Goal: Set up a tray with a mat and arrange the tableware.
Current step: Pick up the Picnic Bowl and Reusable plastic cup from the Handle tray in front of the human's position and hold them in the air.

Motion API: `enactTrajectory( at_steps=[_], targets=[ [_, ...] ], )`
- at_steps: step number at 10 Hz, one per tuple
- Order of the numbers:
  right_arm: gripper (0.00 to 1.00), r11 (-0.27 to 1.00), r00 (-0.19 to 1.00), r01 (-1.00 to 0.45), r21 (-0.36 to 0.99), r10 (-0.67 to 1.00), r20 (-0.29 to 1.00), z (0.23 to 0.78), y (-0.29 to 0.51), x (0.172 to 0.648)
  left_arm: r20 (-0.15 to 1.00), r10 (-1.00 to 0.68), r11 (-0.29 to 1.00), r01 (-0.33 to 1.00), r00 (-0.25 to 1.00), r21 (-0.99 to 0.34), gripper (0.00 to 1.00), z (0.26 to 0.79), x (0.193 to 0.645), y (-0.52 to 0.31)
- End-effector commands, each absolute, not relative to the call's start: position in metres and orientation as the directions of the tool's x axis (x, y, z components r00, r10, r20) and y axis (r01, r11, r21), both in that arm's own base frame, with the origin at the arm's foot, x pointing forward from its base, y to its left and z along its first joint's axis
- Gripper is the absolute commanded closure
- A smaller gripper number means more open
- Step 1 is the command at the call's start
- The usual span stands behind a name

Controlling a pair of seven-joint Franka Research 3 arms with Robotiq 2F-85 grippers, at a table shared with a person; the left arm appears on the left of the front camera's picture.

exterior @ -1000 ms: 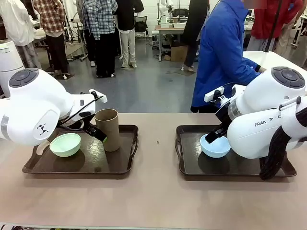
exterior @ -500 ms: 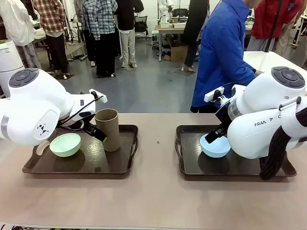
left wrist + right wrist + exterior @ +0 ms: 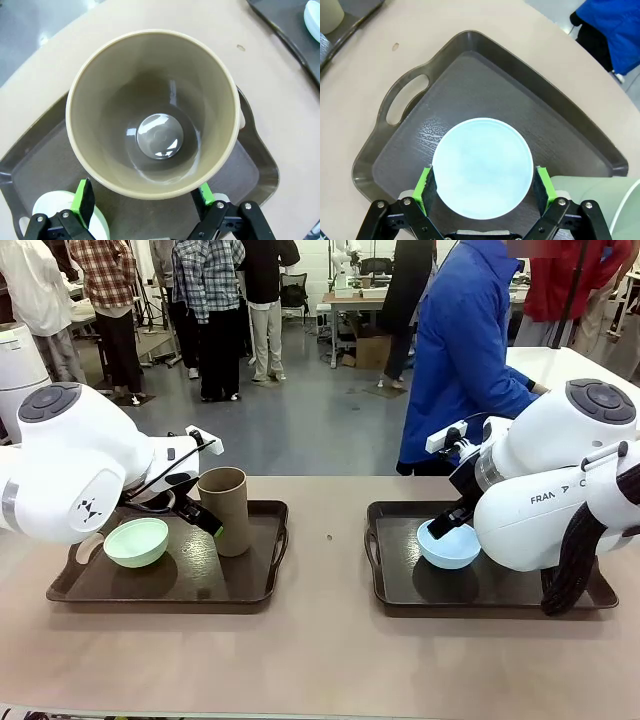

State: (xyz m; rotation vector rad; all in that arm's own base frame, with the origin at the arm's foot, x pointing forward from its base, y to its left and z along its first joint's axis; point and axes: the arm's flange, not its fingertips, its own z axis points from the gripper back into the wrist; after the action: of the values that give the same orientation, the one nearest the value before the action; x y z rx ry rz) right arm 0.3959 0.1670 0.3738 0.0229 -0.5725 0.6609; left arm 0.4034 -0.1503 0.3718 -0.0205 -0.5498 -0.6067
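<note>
Two dark trays stand on the table, the left tray [image 3: 262, 585] and the right tray [image 3: 400, 588]. A mint green bowl [image 3: 136, 541] and an upright brown tumbler [image 3: 226, 508] stand on the left one. My left gripper [image 3: 205, 520] is open, and in the left wrist view its green pads [image 3: 82, 197] flank the tumbler [image 3: 150, 110] low down. On the right tray lies a light blue bowl [image 3: 449, 545]. My right gripper [image 3: 483, 186] is open with that bowl [image 3: 481, 167] between its pads. A pale green tumbler [image 3: 600, 197] stands beside it. The mat is out of view.
A person in a blue coat [image 3: 462, 360] stands at the far right side of the table. Bare tabletop [image 3: 325, 540] lies between the trays and along the near edge. A white table [image 3: 560, 362] is behind on the right.
</note>
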Motion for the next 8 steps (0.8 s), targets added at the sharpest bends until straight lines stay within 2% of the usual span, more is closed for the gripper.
enactTrajectory(
  at_steps=[1, 4, 5, 6, 8],
  targets=[
    [0.0, 0.795, 0.642, -0.586, -0.157, 0.574, 0.509, 0.374, 0.167, 0.396, 0.496, -0.536, 0.826, 0.546, 0.683, 0.139, 0.0, 0.372, 0.403, -0.15],
    [0.0, 0.795, 0.642, -0.586, -0.157, 0.574, 0.509, 0.374, 0.167, 0.396, 0.496, -0.536, 0.826, 0.546, 0.683, 0.139, 0.0, 0.372, 0.403, -0.15],
    [0.0, 0.792, 0.647, -0.583, -0.182, 0.588, 0.485, 0.376, 0.17, 0.38, 0.496, -0.536, 0.826, 0.547, 0.683, 0.139, 0.0, 0.372, 0.403, -0.15],
    [0.0, 0.817, 0.71, -0.558, -0.147, 0.561, 0.425, 0.385, 0.17, 0.349, 0.433, -0.608, 0.778, 0.607, 0.665, 0.16, 0.0, 0.387, 0.369, -0.134],
    [0.0, 0.86, 0.79, -0.502, -0.09, 0.499, 0.358, 0.399, 0.161, 0.291, 0.373, -0.577, 0.804, 0.586, 0.727, 0.102, 0.0, 0.415, 0.326, -0.097]
  ],
)
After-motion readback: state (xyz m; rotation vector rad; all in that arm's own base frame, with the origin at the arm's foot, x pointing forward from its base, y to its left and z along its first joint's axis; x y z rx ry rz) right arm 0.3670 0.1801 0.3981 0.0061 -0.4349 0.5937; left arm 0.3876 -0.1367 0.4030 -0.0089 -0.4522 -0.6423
